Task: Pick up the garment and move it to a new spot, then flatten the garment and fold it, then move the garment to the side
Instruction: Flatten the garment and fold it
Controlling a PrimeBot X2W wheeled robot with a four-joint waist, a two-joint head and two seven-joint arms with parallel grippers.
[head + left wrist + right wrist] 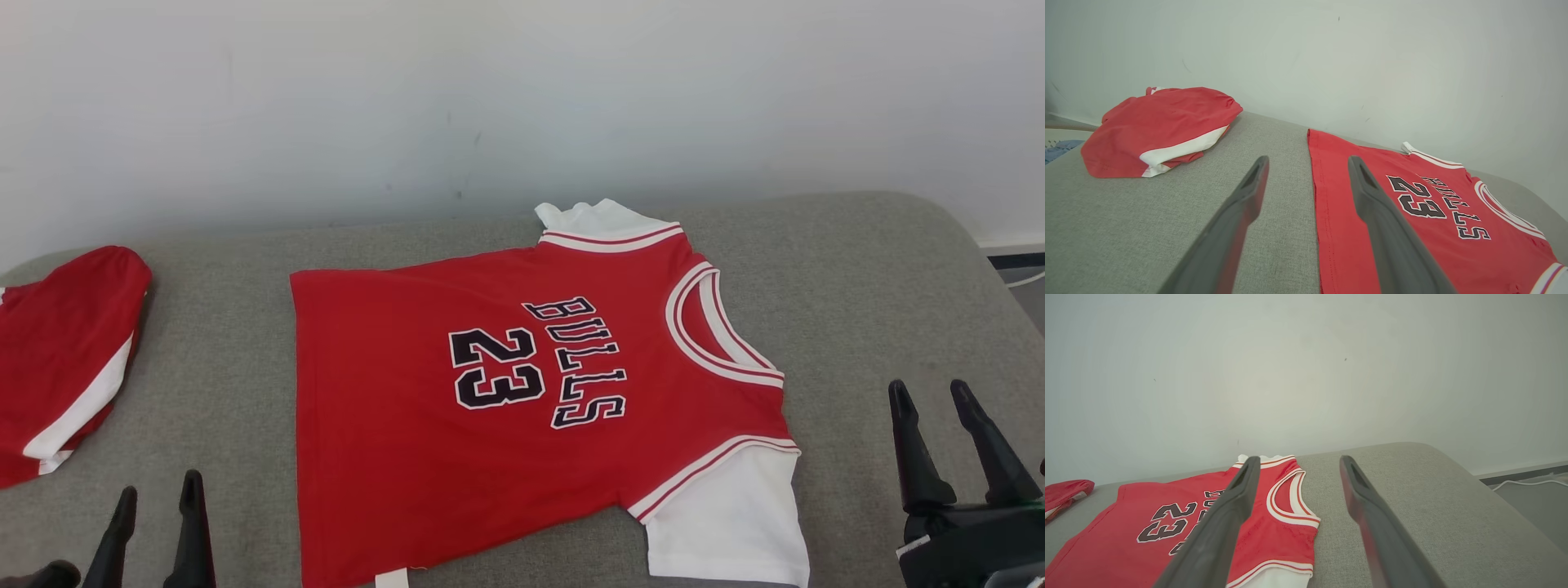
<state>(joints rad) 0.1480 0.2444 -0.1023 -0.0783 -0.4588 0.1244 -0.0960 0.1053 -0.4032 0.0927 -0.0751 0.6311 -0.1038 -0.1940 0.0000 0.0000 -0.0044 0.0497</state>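
One jersey [392,457], corner cropped (bottom edge), red bundle [57,343] cut off

Head cam: high, looks fwd and down over grey bench [857,286] to wall [326,98]. L wrist cam: low, close to bench, sights along left hand [1308,160]. R wrist cam: likewise along right hand [1299,458]. All 3 share the Bulls jersey [392,367].

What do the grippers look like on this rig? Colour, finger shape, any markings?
Both match. The left gripper and right gripper each have two long matte black fingers that taper to narrow tips. In the wrist views the fingers read dark grey, with an elongated recess near each tip. The right one's housing is dark and carries a small white patch.
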